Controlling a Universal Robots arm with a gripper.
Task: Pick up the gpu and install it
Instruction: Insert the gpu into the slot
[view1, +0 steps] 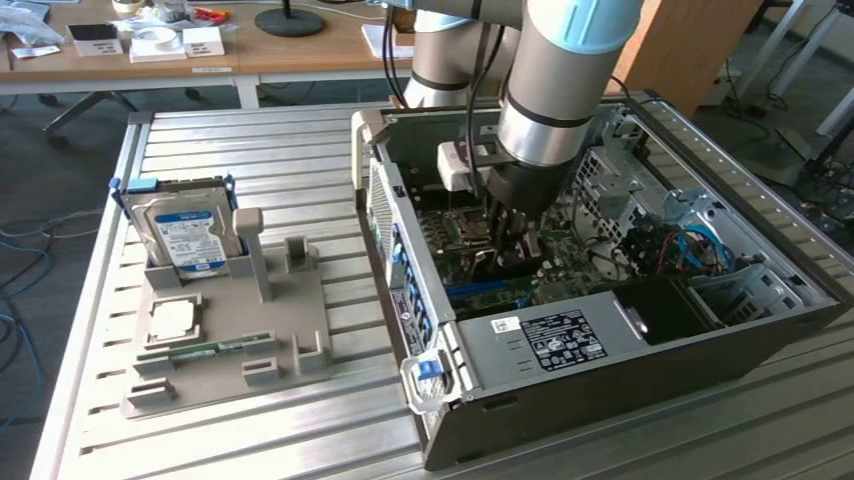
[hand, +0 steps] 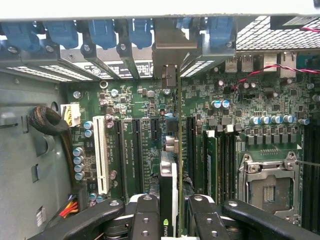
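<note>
My gripper reaches down into the open computer case, over the green motherboard. In the wrist view the gripper is shut on the gpu, a thin dark card seen edge-on between the two black fingers. The card stands upright among the black expansion slots. Its pale metal bracket lies against the rear slot openings of the case. Whether the card's edge sits fully down in a slot cannot be told.
A white slot and a processor socket flank the card. Cables run along the case wall. Outside the case, a grey holder carries a blue-labelled hard drive, a chip and a green memory stick.
</note>
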